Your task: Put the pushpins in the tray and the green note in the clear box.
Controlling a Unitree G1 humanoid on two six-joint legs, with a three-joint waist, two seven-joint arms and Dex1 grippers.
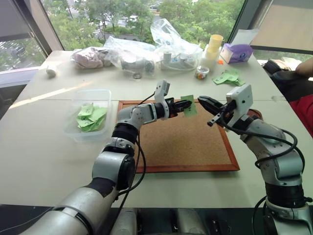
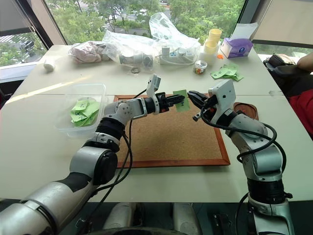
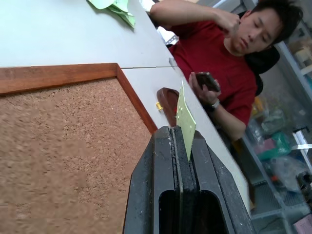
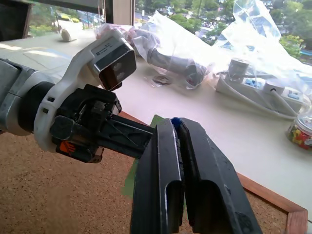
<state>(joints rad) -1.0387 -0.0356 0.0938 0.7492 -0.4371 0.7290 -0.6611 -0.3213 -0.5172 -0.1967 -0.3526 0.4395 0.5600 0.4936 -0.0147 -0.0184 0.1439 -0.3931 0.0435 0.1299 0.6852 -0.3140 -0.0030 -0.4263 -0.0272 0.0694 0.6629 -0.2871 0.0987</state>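
Item: green note (image 1: 189, 105), one light-green slip. It is held upright above the far edge of the cork board (image 1: 181, 142), pinched edge-on in the closed left tool (image 1: 182, 105).

Item: right tool (image 1: 205, 103). Its fingers are closed, and a small blue speck is seen between the tips in the right wrist view, judged to be a pushpin (image 4: 174, 120) though too small to confirm. The tool is just beside the note, tip to tip with the left tool.

Item: tray (image 2: 246, 109). A dark brown dish on the tabletop (image 1: 44, 161), just beyond the board's far right corner, behind the right forearm. A small yellow object is seen beside it in the left wrist view.

Item: clear box (image 1: 90, 115). It is set left of the board and already holds several green slips.

Handling, as judged: the pin appears freed from the note, so the two loads are to be parted.
- The note is best carried left, well above the board, and released low inside the box walls so that it is not wafted out.
- The grip is to be kept firm, since thin paper slips easily.
- The right tool is to be brought over the tray's middle and opened low, so that the pin is not bounced over the rim.

Other: loose green slips (image 1: 229, 77) near the window, not to be confused with the note.
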